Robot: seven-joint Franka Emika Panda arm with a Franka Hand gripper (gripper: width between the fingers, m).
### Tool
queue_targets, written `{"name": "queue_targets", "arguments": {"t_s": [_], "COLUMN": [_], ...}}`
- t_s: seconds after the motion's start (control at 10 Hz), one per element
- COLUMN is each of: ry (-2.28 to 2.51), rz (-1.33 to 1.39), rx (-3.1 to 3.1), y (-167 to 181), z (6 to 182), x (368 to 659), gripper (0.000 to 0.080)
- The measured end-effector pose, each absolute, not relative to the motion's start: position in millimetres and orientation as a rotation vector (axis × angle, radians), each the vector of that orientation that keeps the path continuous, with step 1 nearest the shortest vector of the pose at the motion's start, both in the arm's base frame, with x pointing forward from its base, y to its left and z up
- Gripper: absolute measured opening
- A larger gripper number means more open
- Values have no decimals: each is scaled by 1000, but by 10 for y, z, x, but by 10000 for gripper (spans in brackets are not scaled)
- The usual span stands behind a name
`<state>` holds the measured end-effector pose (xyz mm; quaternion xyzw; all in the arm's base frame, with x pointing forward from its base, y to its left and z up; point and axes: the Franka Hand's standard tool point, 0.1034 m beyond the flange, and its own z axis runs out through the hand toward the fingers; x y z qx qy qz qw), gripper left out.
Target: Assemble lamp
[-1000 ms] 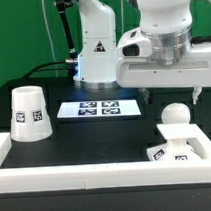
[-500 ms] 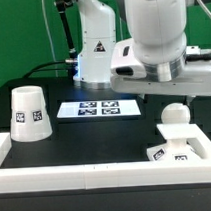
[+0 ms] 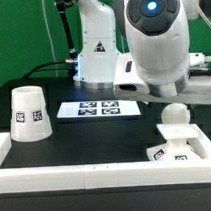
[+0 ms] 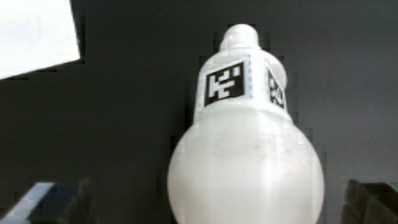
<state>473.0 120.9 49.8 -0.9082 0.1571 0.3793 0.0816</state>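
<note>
The ball-shaped bulb (image 3: 174, 114) rests near the right wall of the white tray, with the small square base (image 3: 167, 153) just in front of it in the corner. The tapered shade (image 3: 29, 113) stands at the exterior view's left. In the wrist view the bulb (image 4: 246, 160) fills the middle, round end near, tagged stem pointing away. My gripper (image 4: 210, 205) is open, with one dark finger (image 4: 48, 200) on each side of the bulb's round end and a gap to each. In the exterior view the arm's wrist (image 3: 155, 46) hides the fingers.
The marker board (image 3: 99, 109) lies flat in the middle, on the black table top. The white tray wall (image 3: 97, 174) runs along the front and both sides. A white surface (image 4: 36, 35) shows in one corner of the wrist view; I cannot tell what it is.
The arm's wrist has swung and tilted toward the exterior camera, over the bulb. Shade, bulb and base have not moved.
</note>
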Motion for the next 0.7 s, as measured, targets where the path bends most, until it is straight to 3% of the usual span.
{"name": "queue_targets", "arguments": {"t_s": [0.4, 0.7], "ry": [480, 495], "rz": [1122, 1104], "rx": [-2731, -2743], "y": [1373, 1348], "z": [480, 334], "x": [4726, 4644], "gripper": [699, 699]}}
